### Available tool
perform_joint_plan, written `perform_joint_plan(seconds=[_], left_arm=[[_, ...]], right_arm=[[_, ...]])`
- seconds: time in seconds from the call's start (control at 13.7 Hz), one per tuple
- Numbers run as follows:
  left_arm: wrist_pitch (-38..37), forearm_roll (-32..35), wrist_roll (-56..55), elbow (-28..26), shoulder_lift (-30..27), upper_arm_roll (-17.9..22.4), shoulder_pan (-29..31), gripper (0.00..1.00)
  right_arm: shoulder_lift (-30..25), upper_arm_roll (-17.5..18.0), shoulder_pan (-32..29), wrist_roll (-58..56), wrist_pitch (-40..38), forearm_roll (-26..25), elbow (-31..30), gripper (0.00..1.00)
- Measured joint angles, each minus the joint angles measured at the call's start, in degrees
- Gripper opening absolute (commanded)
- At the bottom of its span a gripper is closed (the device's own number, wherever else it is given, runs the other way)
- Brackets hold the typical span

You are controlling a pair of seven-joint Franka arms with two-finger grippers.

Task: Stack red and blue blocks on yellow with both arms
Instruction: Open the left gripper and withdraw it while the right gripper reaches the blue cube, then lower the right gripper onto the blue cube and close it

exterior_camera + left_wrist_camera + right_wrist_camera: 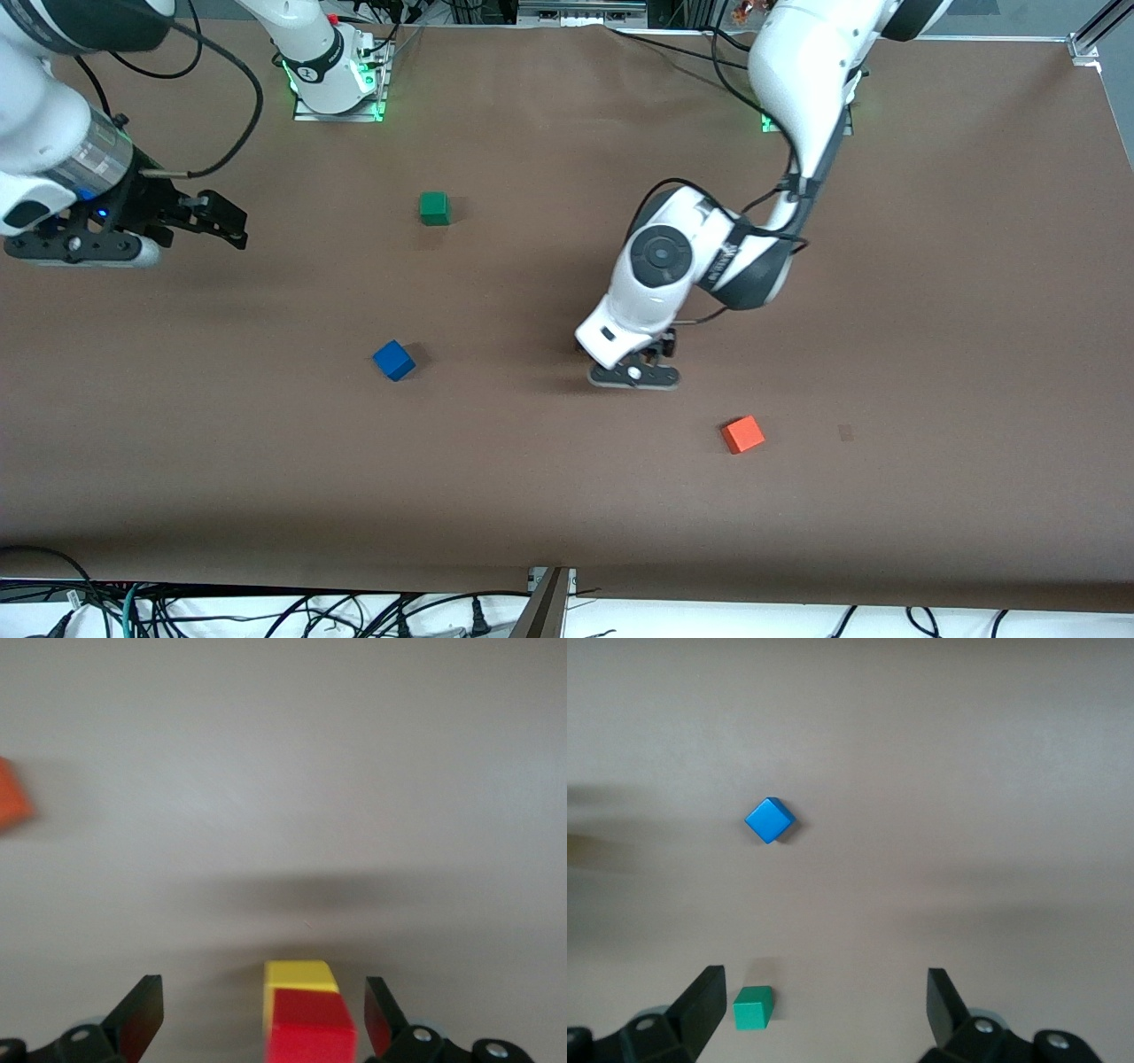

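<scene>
With the left hand (264, 1028) spread around red block (312, 1035) on yellow (299, 975), blue block (393, 360) lies nearer the spread, empty right hand (209, 220).

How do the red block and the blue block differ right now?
The red block sits on top of the yellow block, between the open fingers of the left gripper; the blue block lies alone on the table, toward the right arm's end. No gripper is at the blue block: the right gripper hangs open well away from it. So the red block is stacked, the blue block not yet. Both are small matte cubes.
</scene>
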Motion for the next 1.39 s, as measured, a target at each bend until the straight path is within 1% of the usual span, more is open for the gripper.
perform_joint_plan(seconds=[0.15, 0.22, 0.37, 0.51, 0.73, 0.88, 1.02, 1.24, 1.31, 1.39], left_arm=[[-5.04, 0.01, 0.10, 5.88, -1.22, 0.38, 4.68, 1.00], [-5.94, 0.01, 0.16, 7.38, -2.07, 0.44, 7.24, 1.00], [-6.71, 0.05, 0.26, 8.44, -4.05, 0.57, 12.59, 1.00], [-9.50, 0.07, 3.03, 8.45, -5.90, 0.55, 18.36, 1.00], [-14.54, 0.06, 12.48, 8.54, -8.36, 0.45, 26.55, 1.00], [-17.32, 0.05, 14.34, 8.64, -10.89, 0.42, 30.73, 1.00], [-21.72, -0.51, 15.56, 8.69, -13.67, 0.15, 34.68, 1.00], [-26.93, -2.22, 20.10, 8.16, -18.20, 0.05, 38.69, 1.00], [-28.66, -2.22, 22.67, 6.66, -20.22, 0.04, 39.30, 1.00], [-29.66, -2.13, 25.40, 4.02, -22.59, 0.05, 39.61, 1.00]], right_arm=[[2.36, 0.13, 0.10, -0.03, 0.00, -0.01, 0.30, 1.00], [3.77, 0.21, 0.27, -0.15, -0.06, -0.01, 0.32, 1.00], [8.03, 0.38, 0.40, -1.17, 0.35, 0.00, 0.31, 1.00], [12.17, 0.40, 0.47, -5.41, 3.20, 0.19, 0.40, 1.00], [16.72, 0.52, 0.69, -12.64, 8.01, 0.45, 0.44, 1.00], [20.28, 0.58, 1.15, -15.47, 13.07, 0.47, 0.39, 1.00], [24.45, 0.63, 2.32, -18.24, 18.99, 0.47, 0.41, 1.00], [29.31, 0.69, 4.81, -20.70, 26.87, 0.47, 0.44, 1.00], [30.62, 0.71, 5.66, -21.07, 29.32, 0.47, 0.36, 1.00], [31.83, 0.71, 6.46, -21.31, 31.70, 0.47, 0.16, 1.00]])
